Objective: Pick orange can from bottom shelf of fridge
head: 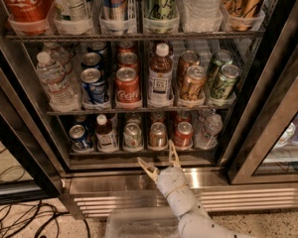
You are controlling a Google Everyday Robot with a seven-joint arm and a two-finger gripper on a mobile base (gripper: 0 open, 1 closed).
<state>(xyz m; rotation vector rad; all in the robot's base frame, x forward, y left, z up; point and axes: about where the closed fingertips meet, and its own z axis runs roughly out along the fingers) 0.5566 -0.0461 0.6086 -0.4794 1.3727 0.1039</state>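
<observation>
The fridge (114,181) stands with its door open, and the gripper (161,163) is in front of the steel sill, just under the front edge of the bottom shelf (114,154). Its two pale fingers (149,170) are spread wide apart in a V shape and point up toward the cans. Nothing is between them, and they touch no can.

The orange can (158,134) stands upright at the front of the bottom shelf, near the middle of the row. On its left side is a silver can (132,135), and on its right side a red can (183,134). The gripper is just below the orange can and a little to its right.
</observation>
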